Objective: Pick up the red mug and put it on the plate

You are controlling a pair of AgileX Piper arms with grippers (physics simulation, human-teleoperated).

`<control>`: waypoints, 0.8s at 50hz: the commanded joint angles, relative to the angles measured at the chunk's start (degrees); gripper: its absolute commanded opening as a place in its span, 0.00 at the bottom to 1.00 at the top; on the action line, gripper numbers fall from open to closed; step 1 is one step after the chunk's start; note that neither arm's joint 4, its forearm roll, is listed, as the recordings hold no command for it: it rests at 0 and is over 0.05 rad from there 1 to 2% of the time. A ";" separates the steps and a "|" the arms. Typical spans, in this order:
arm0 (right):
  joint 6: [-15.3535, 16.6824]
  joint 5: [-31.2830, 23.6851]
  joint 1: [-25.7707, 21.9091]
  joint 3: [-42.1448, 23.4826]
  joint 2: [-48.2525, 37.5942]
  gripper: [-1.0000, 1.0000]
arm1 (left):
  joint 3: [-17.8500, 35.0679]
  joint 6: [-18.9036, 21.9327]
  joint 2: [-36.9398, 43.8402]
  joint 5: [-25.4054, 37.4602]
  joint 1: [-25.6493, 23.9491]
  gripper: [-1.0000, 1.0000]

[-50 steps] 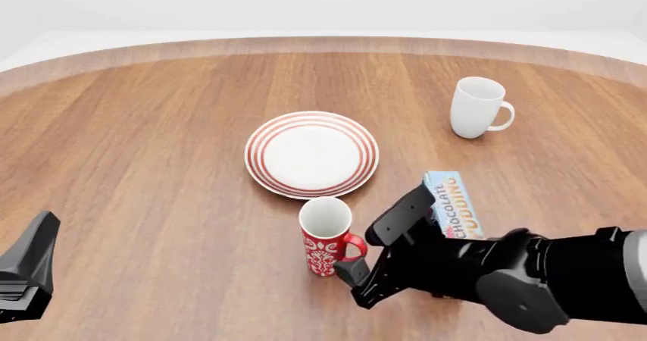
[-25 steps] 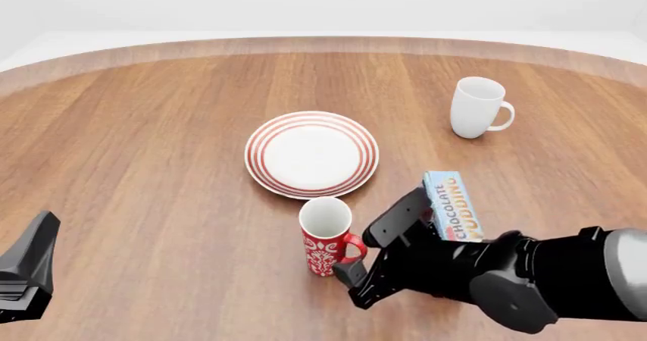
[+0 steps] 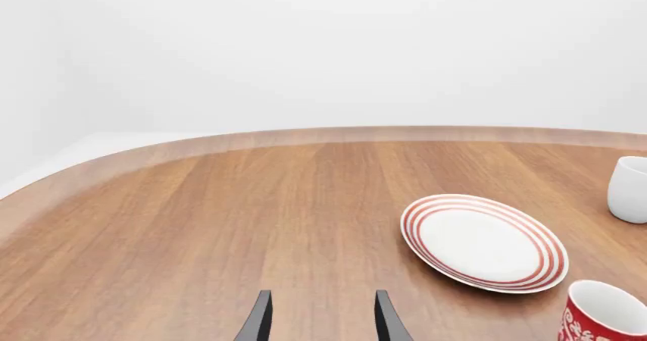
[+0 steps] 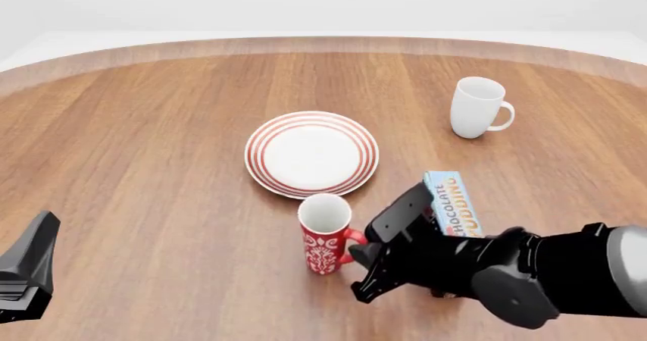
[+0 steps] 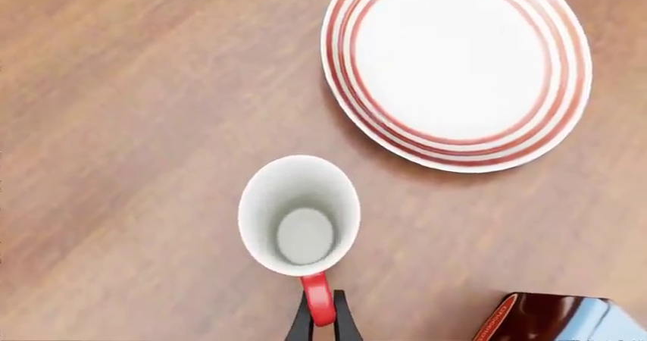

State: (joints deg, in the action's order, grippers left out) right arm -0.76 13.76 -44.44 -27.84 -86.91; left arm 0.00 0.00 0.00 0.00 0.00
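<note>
Right gripper [image 5: 321,322]: fingers drawn in tight against both sides of the red mug's handle, clamped on it. In the front view the gripper [image 4: 366,259] sits at lower centre-right, pressed to the mug's handle side.

Red mug [image 4: 325,233]: upright, mouth open upward, white ornamental pattern on its wall, standing just below the plate [image 4: 311,154], apart from it. Right wrist view confirms the mug [image 5: 299,216] beside the plate [image 5: 457,68], not on it.

Left gripper [image 3: 320,322]: fingers spread apart, nothing between them.

Box [image 4: 453,203] beside the right arm: reads "CHOCOLATE PUDDING".

White mug [image 4: 477,107]: upper right, well apart.
</note>
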 commanded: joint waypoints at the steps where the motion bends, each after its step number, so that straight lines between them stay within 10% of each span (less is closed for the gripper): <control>1: 0.46 -1.14 0.16 -0.43 2.81 0.00 | 0.00 0.00 0.00 0.00 0.00 1.00; 40: 3.30 -11.65 4.50 -4.71 23.10 0.00 | 0.00 0.00 0.00 0.00 0.00 1.00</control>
State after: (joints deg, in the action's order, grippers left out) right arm 1.77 2.78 -41.36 -30.84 -65.55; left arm 0.00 0.00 0.00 0.00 0.00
